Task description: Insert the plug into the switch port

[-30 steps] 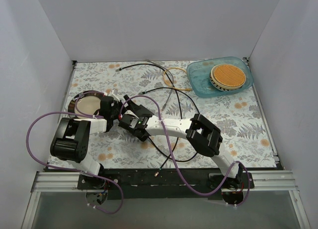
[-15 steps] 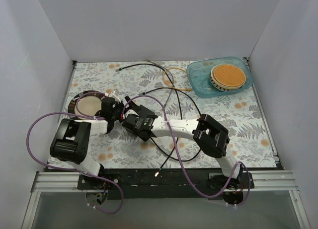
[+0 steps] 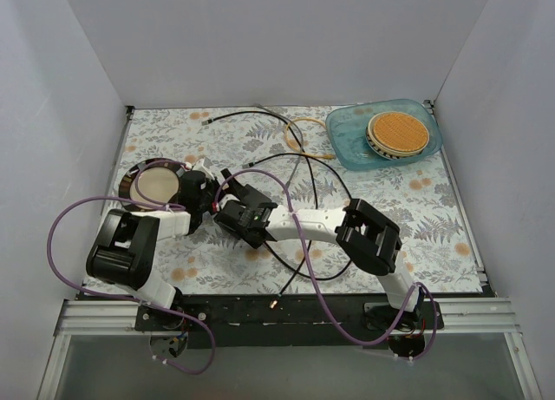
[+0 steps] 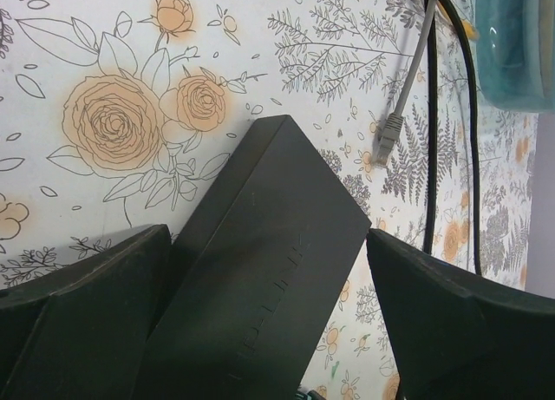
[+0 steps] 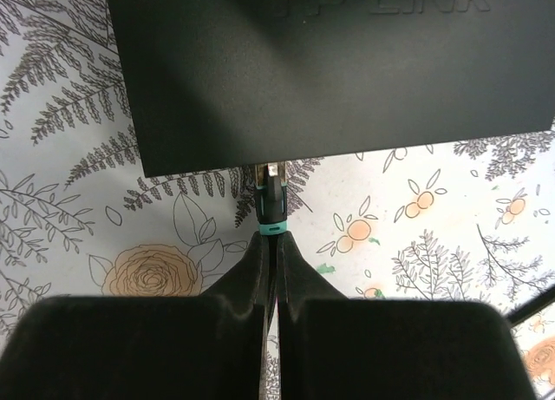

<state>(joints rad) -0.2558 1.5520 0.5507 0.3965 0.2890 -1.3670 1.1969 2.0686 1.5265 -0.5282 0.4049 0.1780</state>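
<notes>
Plug [image 5: 271,205] tip at the TP-Link switch [image 5: 329,70] edge
My right gripper [image 5: 276,244] pinches the plug; my left gripper [image 4: 267,244] straddles the switch unclamped, so a skewed push could shove it aside

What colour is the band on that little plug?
Teal, on the plug; the right wrist view shows it best.

Recorded matt black plastic, lettering embossed, on the box [image 5: 329,70] ahead of the right gripper [image 5: 270,239]; smooth teal plastic on the plug [image 5: 271,205] pinched in it; matt printed table cover [image 5: 416,235] beneath.
</notes>
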